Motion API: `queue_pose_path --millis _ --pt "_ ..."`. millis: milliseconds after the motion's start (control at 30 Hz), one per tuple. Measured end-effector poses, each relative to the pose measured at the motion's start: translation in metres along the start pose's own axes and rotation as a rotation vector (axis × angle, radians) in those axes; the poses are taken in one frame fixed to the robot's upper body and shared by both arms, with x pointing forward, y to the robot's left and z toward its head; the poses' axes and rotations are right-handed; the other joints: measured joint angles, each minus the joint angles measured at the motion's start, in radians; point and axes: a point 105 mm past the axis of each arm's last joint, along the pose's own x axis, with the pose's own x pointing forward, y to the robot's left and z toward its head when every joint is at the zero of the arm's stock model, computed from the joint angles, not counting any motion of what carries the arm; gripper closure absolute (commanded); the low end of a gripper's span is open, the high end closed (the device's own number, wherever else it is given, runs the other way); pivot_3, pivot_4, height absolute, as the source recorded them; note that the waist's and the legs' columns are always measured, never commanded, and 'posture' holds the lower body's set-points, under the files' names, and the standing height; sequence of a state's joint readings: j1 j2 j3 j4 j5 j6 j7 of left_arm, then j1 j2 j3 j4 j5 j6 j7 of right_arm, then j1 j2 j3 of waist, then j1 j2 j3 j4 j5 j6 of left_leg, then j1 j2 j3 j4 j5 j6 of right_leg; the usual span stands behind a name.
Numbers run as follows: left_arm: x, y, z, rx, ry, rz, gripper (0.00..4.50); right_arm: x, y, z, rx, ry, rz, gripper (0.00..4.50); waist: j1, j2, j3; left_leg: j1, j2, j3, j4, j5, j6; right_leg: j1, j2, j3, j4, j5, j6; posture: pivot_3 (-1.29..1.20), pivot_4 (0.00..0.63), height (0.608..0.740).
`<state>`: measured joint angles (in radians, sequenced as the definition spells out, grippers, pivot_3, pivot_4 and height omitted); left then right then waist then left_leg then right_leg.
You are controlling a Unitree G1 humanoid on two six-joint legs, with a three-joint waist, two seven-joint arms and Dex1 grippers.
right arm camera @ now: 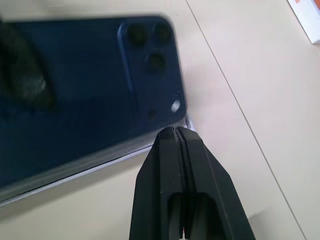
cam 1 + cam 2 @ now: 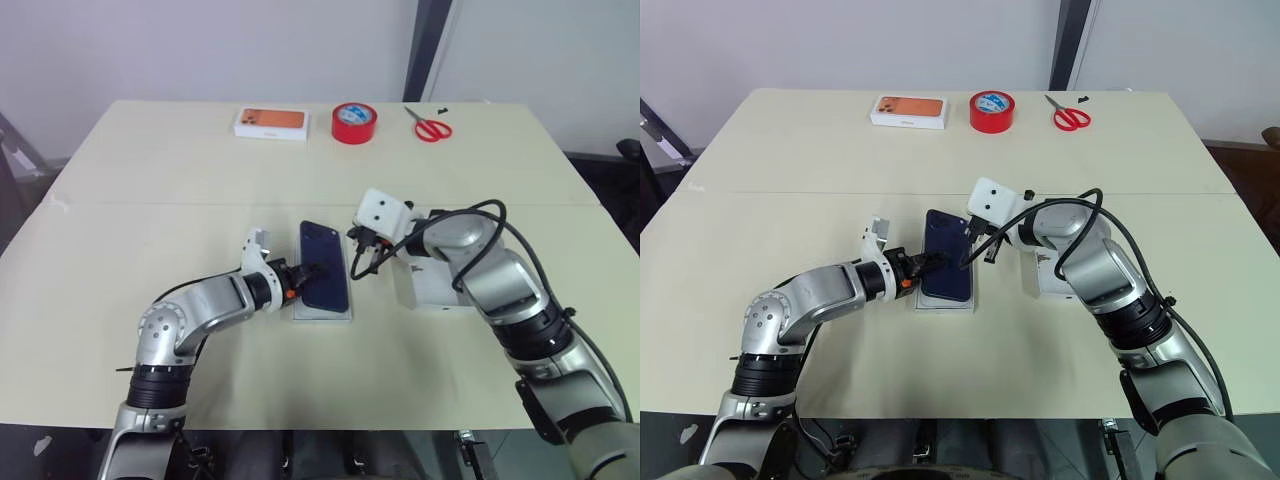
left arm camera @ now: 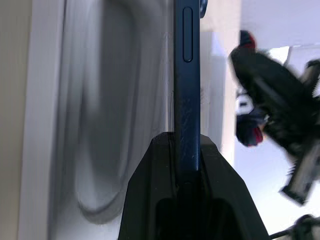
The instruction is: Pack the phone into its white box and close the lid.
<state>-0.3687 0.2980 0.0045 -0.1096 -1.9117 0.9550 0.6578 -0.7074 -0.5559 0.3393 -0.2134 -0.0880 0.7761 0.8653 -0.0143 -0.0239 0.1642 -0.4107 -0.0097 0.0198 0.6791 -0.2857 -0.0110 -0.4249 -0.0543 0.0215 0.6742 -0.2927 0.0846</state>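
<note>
Look at the phone (image 2: 324,264) in the middle of the bench (image 2: 150,200). It is held with its back up, tilted over a white tray (image 2: 322,312) that peeks out under it. In the left wrist view that tray has a rounded dip in it. Your left claw (image 2: 303,274) pinches the phone's edge, one black finger on each side. Your right claw (image 1: 176,131) is pressed tight together with nothing in it, and its tip sits just beside the phone's camera corner. Another white box part (image 2: 432,285) rests right of the phone, partly hidden by your right arm. Far behind the phone, you see a box with an orange print (image 2: 271,122), red tape (image 2: 354,122) and red scissors (image 2: 430,126).
</note>
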Motion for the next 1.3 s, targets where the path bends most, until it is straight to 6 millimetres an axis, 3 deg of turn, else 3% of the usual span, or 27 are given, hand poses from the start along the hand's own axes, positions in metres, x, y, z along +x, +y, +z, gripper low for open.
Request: queue_pose_path --millis 167,200,733,1100,1300 --pt "0.001 -0.006 0.002 0.037 0.007 -0.007 0.24 0.0 0.001 0.0 0.008 -0.003 0.002 4.5 0.002 0.0 0.0 0.0 0.0 0.0 0.0 0.0 0.0 0.0 0.0 0.0 0.0 0.0 0.0 0.0 0.15 0.725" --pt "0.001 -0.008 0.003 0.041 0.005 -0.017 0.09 0.001 0.001 0.001 0.01 -0.005 0.005 4.5 0.001 0.0 0.0 0.0 0.0 0.0 0.0 0.0 0.0 0.001 0.0 0.0 0.0 0.0 0.0 0.0 0.15 0.725" --pt "-0.025 -0.016 0.011 0.203 0.013 -0.039 0.09 0.0 0.0 -0.001 0.009 -0.002 0.004 4.5 0.0 0.0 0.0 0.0 0.001 0.0 0.0 0.0 0.0 0.001 0.001 0.0 -0.001 0.0 0.0 0.0 0.15 0.725" --pt "-0.046 0.005 0.008 0.245 0.053 0.014 0.09 -0.001 0.001 0.0 0.006 -0.004 0.003 4.5 -0.001 0.001 0.0 0.0 0.001 0.0 0.0 0.0 0.0 0.001 0.0 0.0 -0.001 0.0 0.0 0.0 0.15 0.725" --pt "-0.066 0.008 0.028 0.288 -0.024 0.025 0.09 -0.001 0.003 0.0 0.004 -0.007 0.008 4.5 0.0 0.001 0.001 0.0 0.001 0.0 0.0 -0.001 0.002 0.001 0.0 0.0 -0.002 0.0 0.0 0.0 0.15 0.725"
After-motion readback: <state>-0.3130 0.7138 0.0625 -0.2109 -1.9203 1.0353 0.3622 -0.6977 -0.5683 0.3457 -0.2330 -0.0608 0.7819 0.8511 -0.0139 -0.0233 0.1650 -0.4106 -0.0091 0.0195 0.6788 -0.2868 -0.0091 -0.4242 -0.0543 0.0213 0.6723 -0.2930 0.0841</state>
